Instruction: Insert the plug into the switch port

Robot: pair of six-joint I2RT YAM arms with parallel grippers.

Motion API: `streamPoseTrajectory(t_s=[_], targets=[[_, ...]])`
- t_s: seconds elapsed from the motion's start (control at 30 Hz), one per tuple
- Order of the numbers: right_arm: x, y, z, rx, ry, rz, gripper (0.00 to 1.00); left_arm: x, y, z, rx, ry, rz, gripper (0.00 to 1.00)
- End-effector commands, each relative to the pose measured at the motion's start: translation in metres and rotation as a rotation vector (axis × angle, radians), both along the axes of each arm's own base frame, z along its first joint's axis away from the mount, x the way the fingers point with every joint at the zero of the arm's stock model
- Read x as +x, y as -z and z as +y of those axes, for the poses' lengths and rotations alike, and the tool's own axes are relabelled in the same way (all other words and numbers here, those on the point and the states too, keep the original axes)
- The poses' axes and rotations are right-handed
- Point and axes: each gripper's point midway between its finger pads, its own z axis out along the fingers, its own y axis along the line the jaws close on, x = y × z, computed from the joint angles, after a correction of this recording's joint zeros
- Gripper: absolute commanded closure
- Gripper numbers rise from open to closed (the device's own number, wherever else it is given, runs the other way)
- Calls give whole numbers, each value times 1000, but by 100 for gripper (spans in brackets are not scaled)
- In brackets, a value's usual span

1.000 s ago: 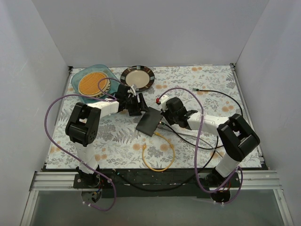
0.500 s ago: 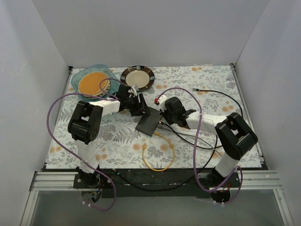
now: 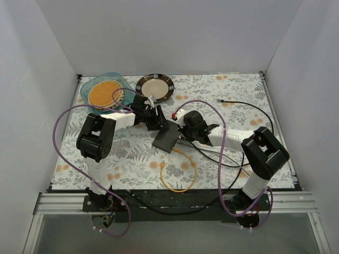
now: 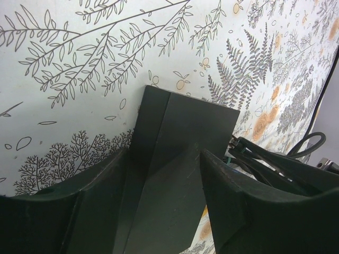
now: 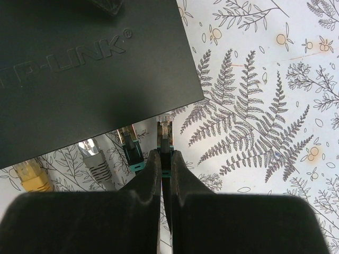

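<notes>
The switch (image 3: 167, 137) is a flat dark grey TP-LINK box (image 5: 79, 69) on the floral cloth. My left gripper (image 3: 158, 124) straddles its far corner, and it is part open. My right gripper (image 5: 165, 152) is shut on a clear-tipped plug (image 5: 166, 129) with a teal boot, on a black cable. The plug's tip is just short of the switch's near edge. The switch ports are hidden under that edge. A yellow-booted plug (image 5: 29, 174), a grey one (image 5: 94, 159) and another teal one (image 5: 130, 145) run in under it.
The yellow cable (image 3: 181, 174) loops in front of the switch. Black cables (image 3: 233, 159) trail to the right. A dark-rimmed plate (image 3: 155, 86) and a blue tray (image 3: 89, 106) with an orange disc stand at the back left. White walls enclose the table.
The left gripper is still at the switch's far corner and its jaws have narrowed. The right gripper has edged left with its plug.
</notes>
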Motion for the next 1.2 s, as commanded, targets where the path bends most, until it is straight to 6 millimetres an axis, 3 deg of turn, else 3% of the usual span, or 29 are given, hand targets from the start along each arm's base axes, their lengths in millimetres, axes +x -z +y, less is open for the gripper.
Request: streamPoseTrajectory(t_s=[0.0, 0.43, 0.8, 1.17], targets=[[11, -17, 16, 23, -31, -52, 99, 5, -7, -3, -20, 11, -13, 46], [14, -14, 15, 6, -10, -69, 99, 4, -6, -6, -35, 27, -5, 48], [23, -27, 21, 47, 2, -115, 99, 2, -5, -9, -49, 46, -5, 49], [19, -22, 31, 84, -37, -129, 99, 2, -6, -15, -69, 76, -12, 49]])
